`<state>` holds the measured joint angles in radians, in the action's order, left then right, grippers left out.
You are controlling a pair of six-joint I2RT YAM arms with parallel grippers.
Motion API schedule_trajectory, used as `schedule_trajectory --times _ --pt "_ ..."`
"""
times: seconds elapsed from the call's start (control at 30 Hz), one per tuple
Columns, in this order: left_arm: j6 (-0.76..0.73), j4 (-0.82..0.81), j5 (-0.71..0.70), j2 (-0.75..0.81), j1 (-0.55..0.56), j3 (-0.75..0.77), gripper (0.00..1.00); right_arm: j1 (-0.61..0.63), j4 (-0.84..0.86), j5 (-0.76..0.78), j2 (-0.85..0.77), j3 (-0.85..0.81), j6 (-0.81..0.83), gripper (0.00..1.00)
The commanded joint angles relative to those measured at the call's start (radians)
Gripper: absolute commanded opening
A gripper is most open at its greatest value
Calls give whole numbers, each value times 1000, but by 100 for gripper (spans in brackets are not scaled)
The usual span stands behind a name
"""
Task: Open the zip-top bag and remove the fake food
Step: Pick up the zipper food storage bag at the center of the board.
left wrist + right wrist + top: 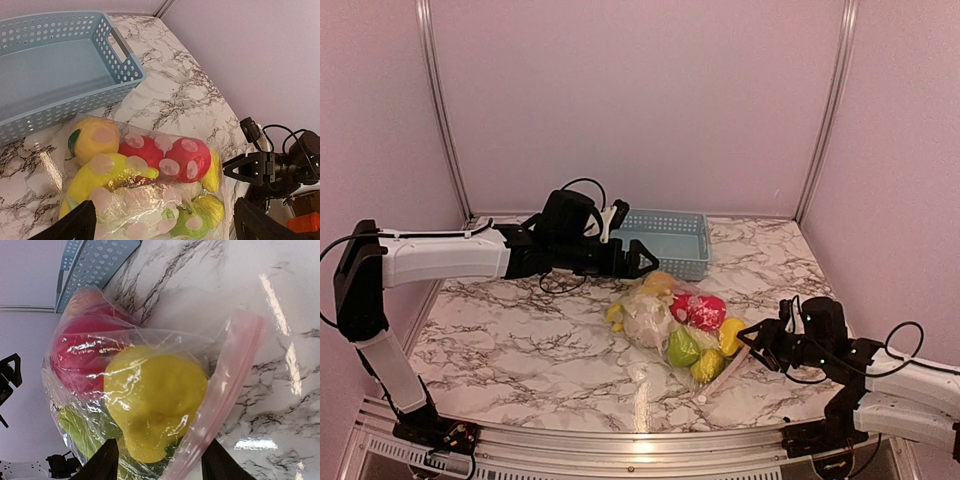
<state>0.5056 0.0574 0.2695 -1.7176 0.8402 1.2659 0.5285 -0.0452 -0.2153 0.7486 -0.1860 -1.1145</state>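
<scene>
Zipper strip of the zip-top bag runs diagonally into the nearer right gripper, half-parted and empty at lower right; the left gripper hovers wide open, empty.

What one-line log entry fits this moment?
zip-top bag: fake food inside | left fingers: open, over bag | right fingers: open, astride zipper strip
</scene>
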Motion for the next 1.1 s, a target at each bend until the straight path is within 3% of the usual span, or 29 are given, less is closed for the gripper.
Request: schedule_trajectory --times 0.0,0.23,0.5,0.77,0.97,1.07 --pt "-51 -86 -6 37 20 -38 99 -9 36 38 -2 -63 -11 47" --pt "-148 -146 -118 84 72 -104 99 -9 -17 35 57 -180 15 1" --pt "-232 -134 -137 122 94 -136 99 -9 -142 32 183 -410 168 0" --pt "-414 -300 -255 261 122 -280 99 -7 -261 -115 436 -762 448 0" --pt "-536 -228 -259 274 101 -167 99 31 -447 -115 597 -1087 696 0" --pt "-566 -191 -147 259 41 -105 96 57 -541 -95 671 -1239 803 0"
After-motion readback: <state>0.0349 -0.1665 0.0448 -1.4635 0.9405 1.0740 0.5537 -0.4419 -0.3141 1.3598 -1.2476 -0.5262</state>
